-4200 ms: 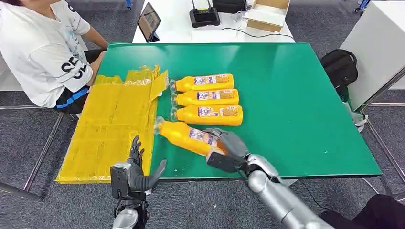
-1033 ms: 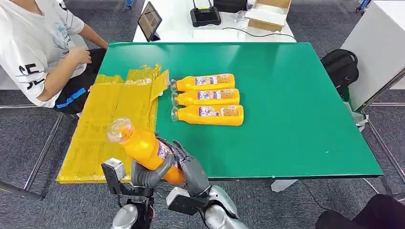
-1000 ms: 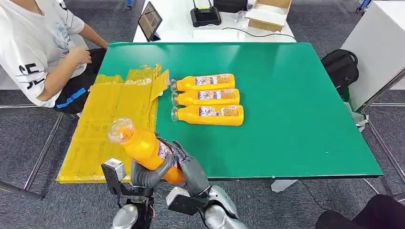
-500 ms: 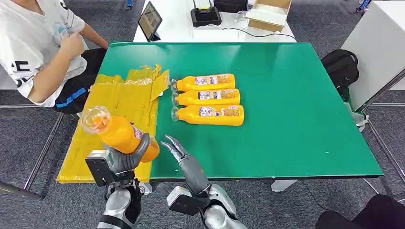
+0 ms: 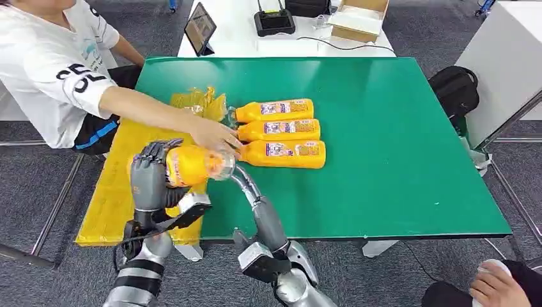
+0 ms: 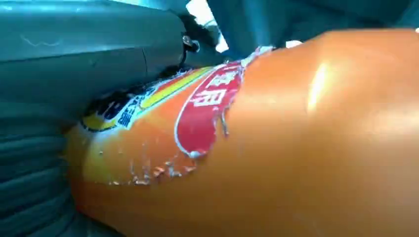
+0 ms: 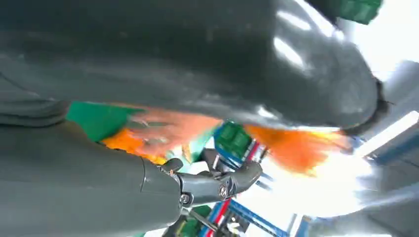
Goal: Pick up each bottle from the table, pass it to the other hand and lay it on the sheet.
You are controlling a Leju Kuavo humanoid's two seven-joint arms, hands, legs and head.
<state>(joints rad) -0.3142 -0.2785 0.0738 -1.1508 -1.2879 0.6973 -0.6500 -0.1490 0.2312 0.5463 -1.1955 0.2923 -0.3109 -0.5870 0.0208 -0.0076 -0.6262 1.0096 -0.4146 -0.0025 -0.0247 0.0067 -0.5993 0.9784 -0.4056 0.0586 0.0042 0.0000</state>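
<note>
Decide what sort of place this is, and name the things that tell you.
Probably a robot test lab or office: grey carpet floor, a white desk with a tablet and cardboard box, and a green work table.

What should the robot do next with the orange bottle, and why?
Probably hold off lowering it: the left hand holds the bottle above the yellow sheet, but a person's hand is reaching under its cap end to the bottles on the table. Once that hand leaves, lay it on the sheet.
</note>
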